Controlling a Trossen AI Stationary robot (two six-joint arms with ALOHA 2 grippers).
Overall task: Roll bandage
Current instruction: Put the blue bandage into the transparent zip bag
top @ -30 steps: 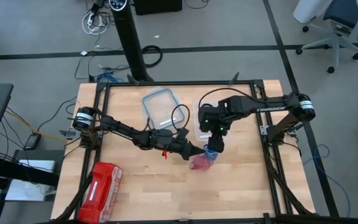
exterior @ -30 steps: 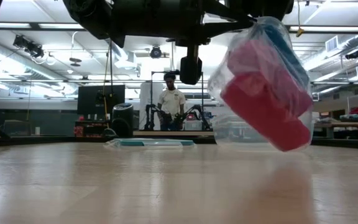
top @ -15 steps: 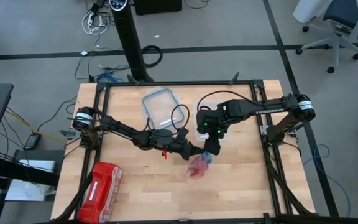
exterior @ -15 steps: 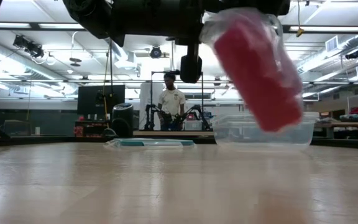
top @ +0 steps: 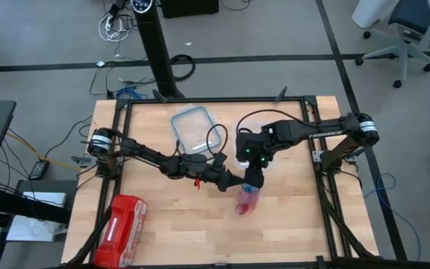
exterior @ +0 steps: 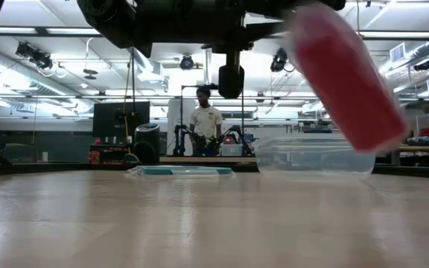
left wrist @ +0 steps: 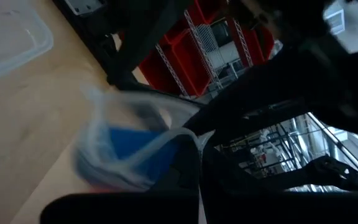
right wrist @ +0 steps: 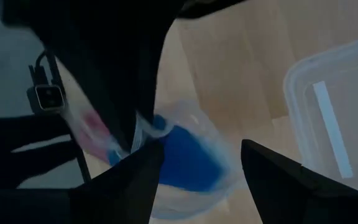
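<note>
A clear plastic bag (top: 246, 200) hangs near the table's middle. It holds the blue bandage (left wrist: 135, 155) and pink-red rolls (exterior: 345, 82). My left gripper (top: 235, 184) reaches in level from the table's left and is shut on the bag. My right gripper (top: 253, 178) stands open just above the bag, pointing steeply down. In the right wrist view its two fingers stand on either side of the bandage (right wrist: 188, 158) and do not visibly touch the bag. The low view shows the bag blurred and tilted above the tabletop. My left gripper pinches the bag's upper edge (left wrist: 176, 134) between its two fingers, coming level from the table's left. The bag hangs below and beyond the fingers, tilted and lifted clear of the table, with the bandage and rolls inside it.
A clear container (top: 237, 146) stands far of the grippers, partly under my right arm. Its teal-rimmed lid (top: 192, 128) lies to its left. A red plastic-wrapped pack (top: 123, 228) lies at the near left corner. A person (exterior: 205, 123) stands in the room beyond the table.
The bag has swung under my left gripper, which keeps hold of it. Its lower end has gone first toward the table's left and then back toward the right. In the low view the bag has turned, so the blue no longer shows there.
</note>
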